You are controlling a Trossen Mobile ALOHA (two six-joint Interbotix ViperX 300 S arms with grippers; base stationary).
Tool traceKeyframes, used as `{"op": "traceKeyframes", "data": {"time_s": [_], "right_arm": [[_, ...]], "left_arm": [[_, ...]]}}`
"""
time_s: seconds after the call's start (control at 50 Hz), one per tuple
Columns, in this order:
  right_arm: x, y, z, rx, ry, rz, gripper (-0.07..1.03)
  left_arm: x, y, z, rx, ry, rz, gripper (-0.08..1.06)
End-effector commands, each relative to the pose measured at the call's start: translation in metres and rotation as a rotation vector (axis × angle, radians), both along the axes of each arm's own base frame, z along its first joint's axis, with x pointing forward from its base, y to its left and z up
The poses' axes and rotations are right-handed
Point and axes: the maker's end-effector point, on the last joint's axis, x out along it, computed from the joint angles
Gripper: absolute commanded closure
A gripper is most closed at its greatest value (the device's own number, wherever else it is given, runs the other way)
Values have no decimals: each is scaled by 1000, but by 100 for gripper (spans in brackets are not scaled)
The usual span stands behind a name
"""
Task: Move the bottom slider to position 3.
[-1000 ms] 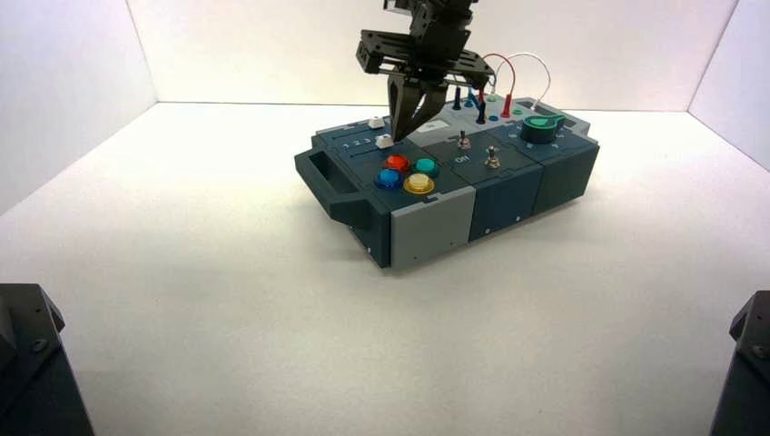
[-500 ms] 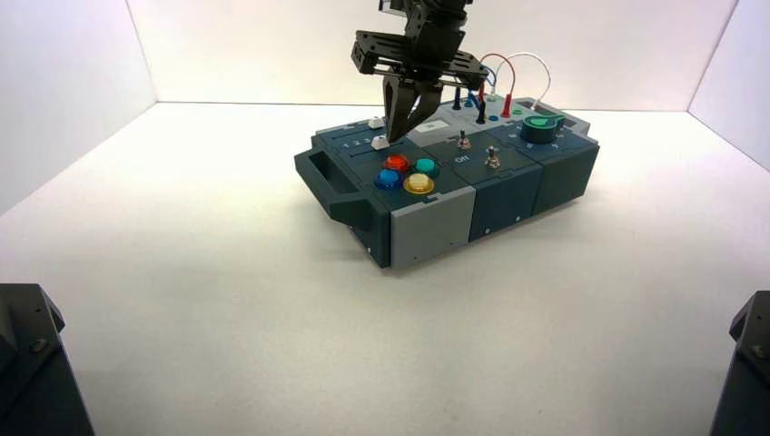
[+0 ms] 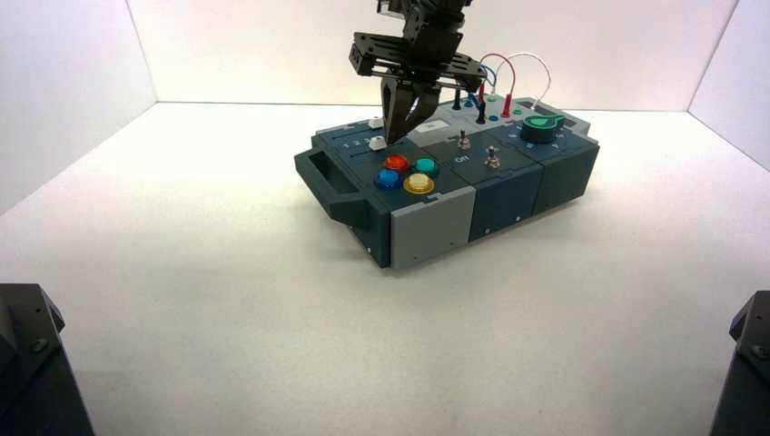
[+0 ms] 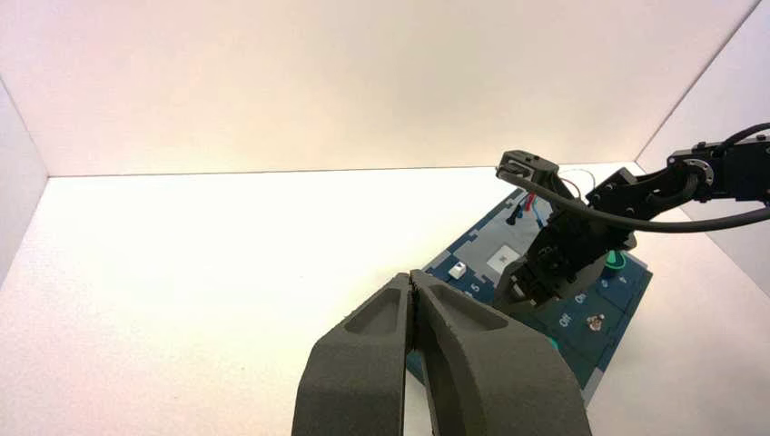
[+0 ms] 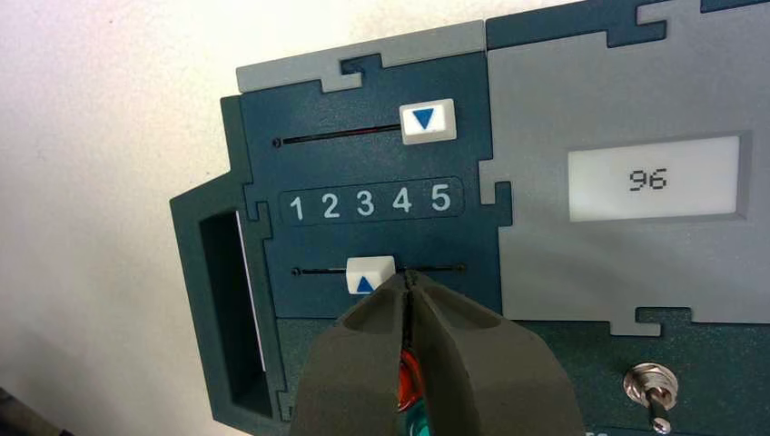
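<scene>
The bottom slider (image 5: 370,272) is a small white knob with a blue triangle on a thin dark slot. It stands under the numeral 3 (image 5: 365,203) of the printed 1 2 3 4 5 scale. My right gripper (image 5: 408,276) is shut, with its tips touching the knob's side towards 4. In the high view the right gripper (image 3: 394,139) points down at the slider (image 3: 378,142) on the box's left part. The second white knob (image 5: 428,121) stands between 4 and 5. My left gripper (image 4: 415,278) is shut and empty, held away from the box.
A grey display (image 5: 652,179) beside the sliders reads 96. Red, teal, blue and yellow round buttons (image 3: 407,173) lie in front of the sliders. Toggle switches (image 3: 491,160), a green knob (image 3: 541,127) and red and white wires (image 3: 508,68) are on the box's right.
The right gripper has moved left along the slot, and the bottom slider knob has shifted left with it towards the lower numerals. The left arm has not moved.
</scene>
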Motion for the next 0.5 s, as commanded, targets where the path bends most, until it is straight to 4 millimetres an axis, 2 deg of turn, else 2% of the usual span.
{"op": "traceKeyframes", "data": {"time_s": [0.02, 0.5], "right_arm": [[6, 11, 16, 33, -36, 1, 98], [9, 14, 18, 40, -40, 1, 98]], "left_arm": [[3, 1, 10, -10, -23, 8, 101], [3, 1, 11, -12, -23, 9, 101]]}}
